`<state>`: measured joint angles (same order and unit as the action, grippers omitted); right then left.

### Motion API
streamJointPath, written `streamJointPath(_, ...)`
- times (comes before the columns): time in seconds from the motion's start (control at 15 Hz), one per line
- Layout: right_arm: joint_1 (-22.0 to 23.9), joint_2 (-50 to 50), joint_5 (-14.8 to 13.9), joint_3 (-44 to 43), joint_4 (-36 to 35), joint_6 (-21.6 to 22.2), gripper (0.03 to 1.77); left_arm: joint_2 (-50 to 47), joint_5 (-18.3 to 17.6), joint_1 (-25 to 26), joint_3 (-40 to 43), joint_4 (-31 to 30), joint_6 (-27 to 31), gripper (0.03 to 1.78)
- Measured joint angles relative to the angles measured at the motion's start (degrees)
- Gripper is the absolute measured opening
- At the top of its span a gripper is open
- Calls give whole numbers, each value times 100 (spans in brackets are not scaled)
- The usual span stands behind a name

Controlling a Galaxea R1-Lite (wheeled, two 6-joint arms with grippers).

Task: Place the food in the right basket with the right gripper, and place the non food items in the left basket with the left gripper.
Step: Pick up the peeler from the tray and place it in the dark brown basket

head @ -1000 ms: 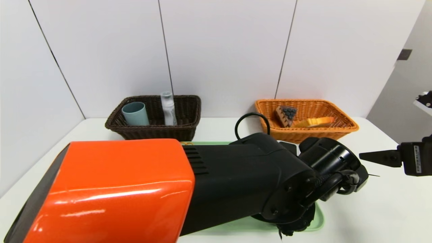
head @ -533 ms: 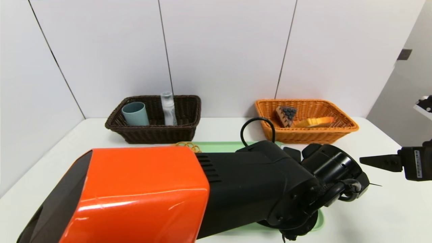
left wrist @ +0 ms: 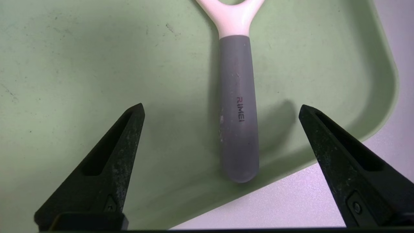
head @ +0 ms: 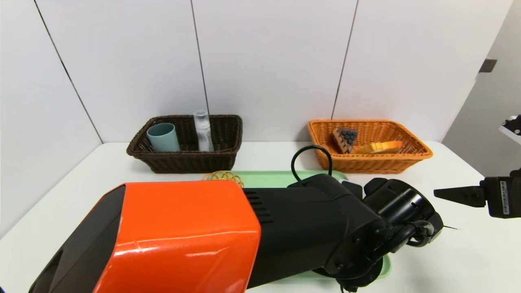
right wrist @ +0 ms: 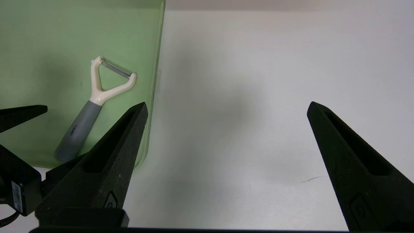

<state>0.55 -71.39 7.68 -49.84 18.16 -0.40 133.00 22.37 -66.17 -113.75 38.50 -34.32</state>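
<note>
Left gripper (left wrist: 221, 110) hanging over green tray (left wrist: 81, 48), jaws spread wide and clasping nothing, one finger either side of peeler (left wrist: 238, 106) but clear of it. Peeler flat on tray floor near a rounded corner, grey handle (lettered RIMEI) toward the rim, white forked head away from it. Left arm (head: 183, 236) stretched across most of tray in head view, hiding gripper there.

Right gripper (right wrist: 226, 106) off to the right above bare white table (right wrist: 242, 81), jaws likewise wide apart, nothing between them.

Brown basket (head: 185, 160) at back left: blue-grey cup (head: 163, 137), clear bottle (head: 202, 131) upright. Orange basket (head: 368, 160) at back right: cake wedge with dark berries (head: 345, 139), orange slice-shaped piece (head: 378, 147). Yellow wire-like item (head: 223, 176) at tray's far left corner, partly hidden.
</note>
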Motion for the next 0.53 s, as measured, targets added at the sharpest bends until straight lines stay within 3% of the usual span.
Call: streamJointPath(0.53,-11,89,6,4,2,-9,170,24,4,-1,2,11,-7,169)
